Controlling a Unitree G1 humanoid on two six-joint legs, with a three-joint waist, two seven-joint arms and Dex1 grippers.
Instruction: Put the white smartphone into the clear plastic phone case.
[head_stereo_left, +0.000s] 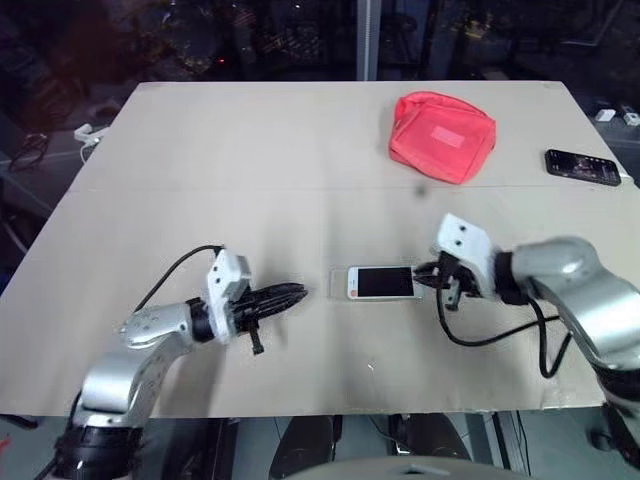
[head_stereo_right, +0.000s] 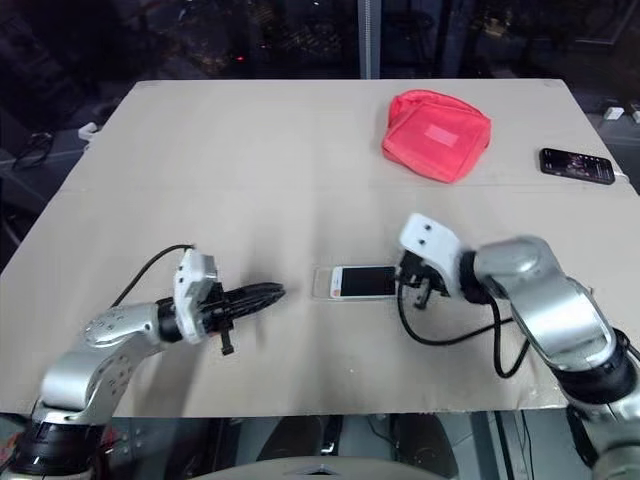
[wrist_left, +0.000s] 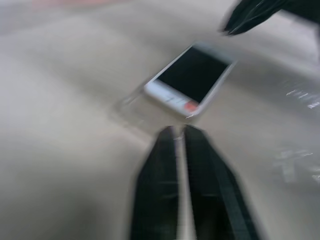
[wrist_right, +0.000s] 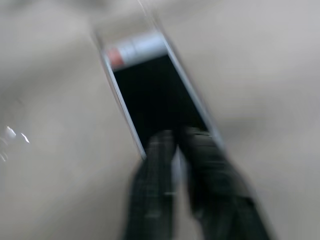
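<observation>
At frame centre the phone lies in the case. Left gripper and right gripper flank it, both clenched, empty.

White smartphone: lies flat, dark screen up, long axis running 3 to 9 o'clock, near worktop centre. Clear plastic phone case: lies beneath it, transparent rim protruding at the phone's 9 o'clock end.

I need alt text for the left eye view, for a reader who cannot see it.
A white smartphone lies screen up on a tan table, between the shut left gripper and the shut right gripper. A red fabric pouch and a black smartphone lie farther back.
</observation>
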